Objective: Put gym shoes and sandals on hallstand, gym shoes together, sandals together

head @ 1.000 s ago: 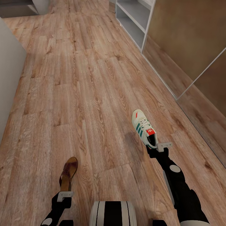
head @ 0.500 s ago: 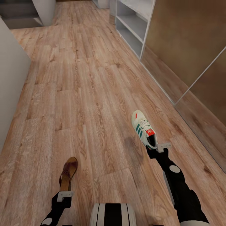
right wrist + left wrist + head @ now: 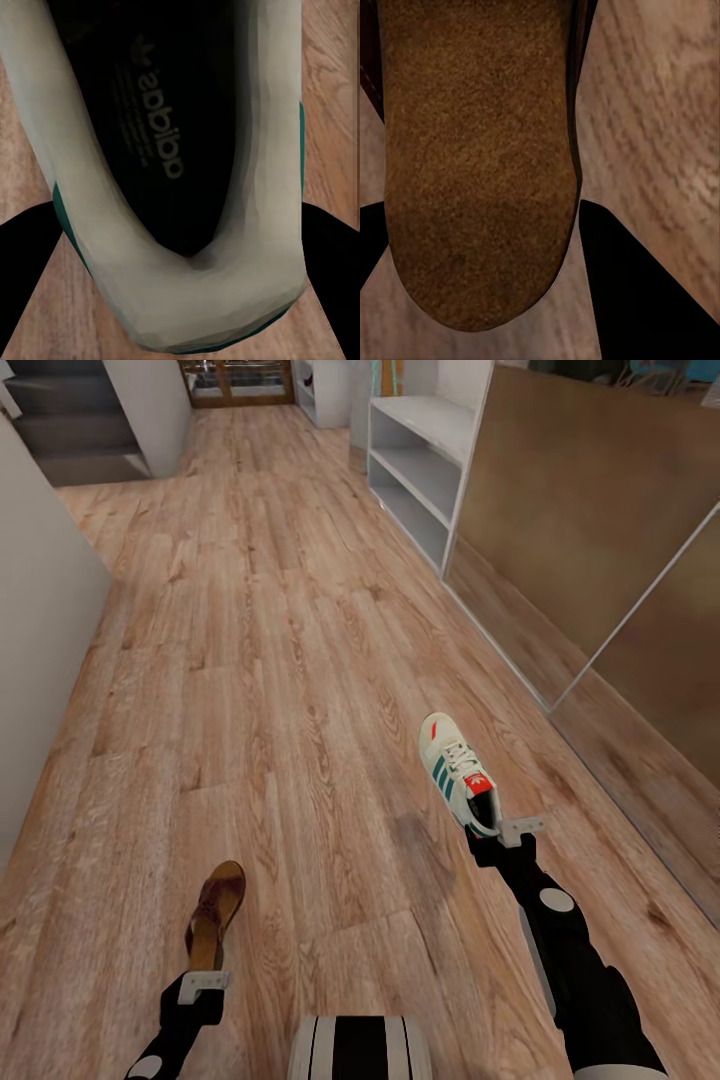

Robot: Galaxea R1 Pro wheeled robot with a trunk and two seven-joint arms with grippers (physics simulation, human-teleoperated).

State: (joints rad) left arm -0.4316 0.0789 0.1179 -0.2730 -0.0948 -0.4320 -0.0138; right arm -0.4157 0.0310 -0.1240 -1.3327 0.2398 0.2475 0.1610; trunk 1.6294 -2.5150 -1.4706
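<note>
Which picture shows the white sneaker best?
The head view: the whole sneaker shows there, laces and green stripes, held at its heel by the right pincer. The right wrist view shows just its heel opening up close.

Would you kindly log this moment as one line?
left gripper: shut on sandal | right gripper: shut on gym shoe | hallstand: ahead right

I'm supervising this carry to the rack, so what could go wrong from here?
1. Each shoe hangs from its heel end alone: the gym shoe in the right claw, the sandal in the left claw. Either might swing or slip.
2. The hallstand is still far ahead on the right, leaving a long drive.
</note>
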